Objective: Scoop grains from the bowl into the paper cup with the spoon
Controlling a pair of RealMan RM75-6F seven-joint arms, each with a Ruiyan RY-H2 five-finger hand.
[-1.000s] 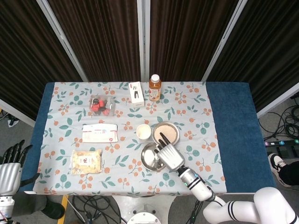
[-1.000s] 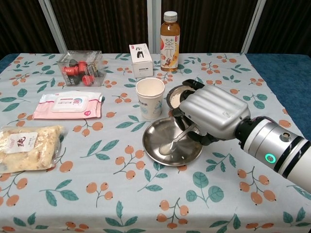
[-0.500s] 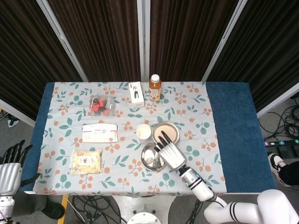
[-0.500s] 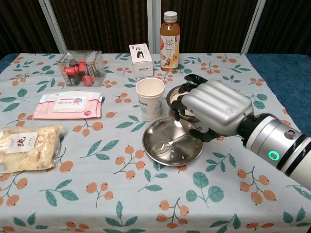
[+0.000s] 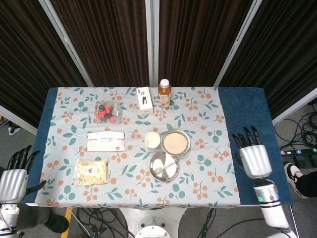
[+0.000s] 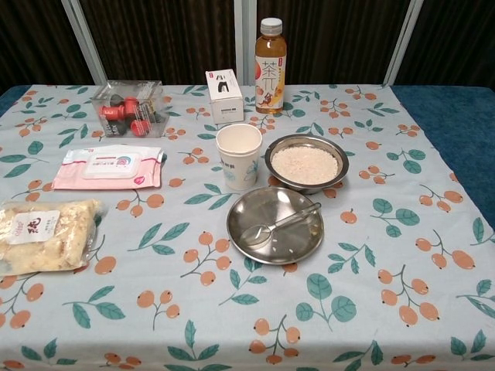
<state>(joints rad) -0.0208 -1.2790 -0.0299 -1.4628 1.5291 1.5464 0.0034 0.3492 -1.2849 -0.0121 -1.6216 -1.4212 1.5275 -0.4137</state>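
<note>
Chest view, metal spoon, round steel plate

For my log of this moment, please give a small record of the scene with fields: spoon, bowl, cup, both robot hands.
spoon: lies in the metal plate, held by nothing
bowl: holds grains, behind the plate
paper cup: upright, left of the bowl
right robot hand: open, above the table's right side
left robot hand: open, beside the table's left edge

A metal spoon lies near a grain-filled steel bowl and white paper cup.
</note>
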